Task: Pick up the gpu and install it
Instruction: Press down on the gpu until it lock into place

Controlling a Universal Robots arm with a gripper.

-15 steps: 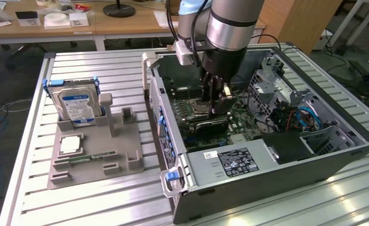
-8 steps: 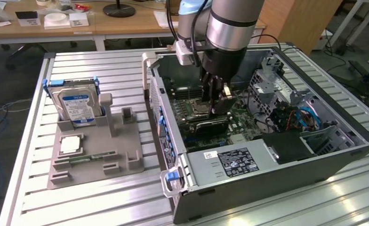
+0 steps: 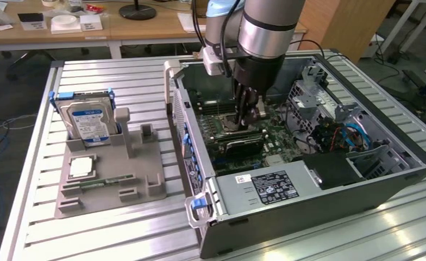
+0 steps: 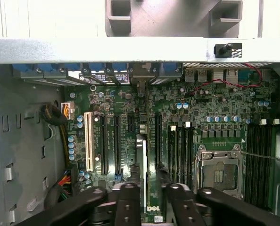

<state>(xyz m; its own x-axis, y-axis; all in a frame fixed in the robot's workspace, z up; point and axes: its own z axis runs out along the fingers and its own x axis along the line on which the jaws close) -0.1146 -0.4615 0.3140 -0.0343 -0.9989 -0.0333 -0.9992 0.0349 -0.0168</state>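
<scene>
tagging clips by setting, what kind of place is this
Probably a robotics lab or workshop bench for PC assembly: an open computer case sits on a slatted aluminium table, a grey parts fixture holds a hard drive, and wooden desks stand behind.

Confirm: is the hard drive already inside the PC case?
No. The hard drive stands upright in the grey holder on the table, outside the PC case.
</scene>
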